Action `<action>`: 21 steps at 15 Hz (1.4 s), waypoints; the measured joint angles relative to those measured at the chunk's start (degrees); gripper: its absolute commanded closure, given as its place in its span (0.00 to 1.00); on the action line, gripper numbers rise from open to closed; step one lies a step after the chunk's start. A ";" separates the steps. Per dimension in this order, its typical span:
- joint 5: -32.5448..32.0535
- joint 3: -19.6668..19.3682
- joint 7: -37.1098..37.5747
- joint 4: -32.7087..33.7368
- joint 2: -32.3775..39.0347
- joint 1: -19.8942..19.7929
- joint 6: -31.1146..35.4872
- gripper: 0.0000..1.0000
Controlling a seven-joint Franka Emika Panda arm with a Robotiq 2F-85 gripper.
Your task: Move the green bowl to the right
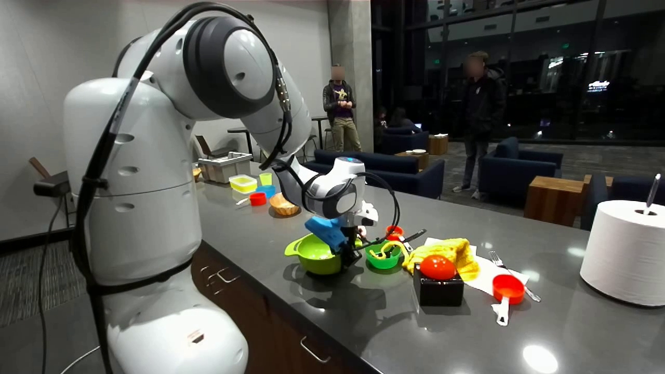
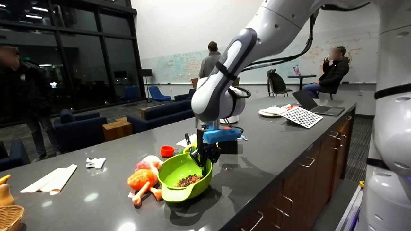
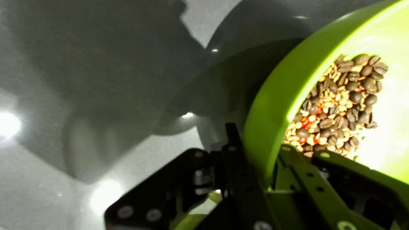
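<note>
The lime-green bowl (image 1: 307,253) is above or on the dark counter, wide and flared, with a lip on one side. It also shows in an exterior view (image 2: 173,170), where it looks tilted. In the wrist view its wall (image 3: 271,95) runs between my fingers, and coffee beans and small grains (image 3: 338,108) lie inside. My gripper (image 3: 258,150) is closing on the bowl's rim, one finger outside and one inside. It points down in both exterior views (image 1: 347,254) (image 2: 203,165). I cannot tell if the bowl's base touches the counter.
A darker-green cup (image 1: 383,261) stands close to the gripper. Near it are a yellow cloth (image 1: 452,253), a black box (image 1: 440,291) with a red ball on it, and a red measuring cup (image 1: 508,289). A plush toy (image 2: 141,180) lies right beside the bowl.
</note>
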 measured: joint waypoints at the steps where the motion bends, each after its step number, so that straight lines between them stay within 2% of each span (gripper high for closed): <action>1: 0.00 0.00 0.00 0.12 -0.05 0.03 -0.07 0.96; 12: 0.19 -0.24 -0.07 0.50 -2.72 -0.13 -2.58 0.97; 21: 2.47 -1.37 -0.56 -0.87 -8.97 -1.17 -5.66 0.97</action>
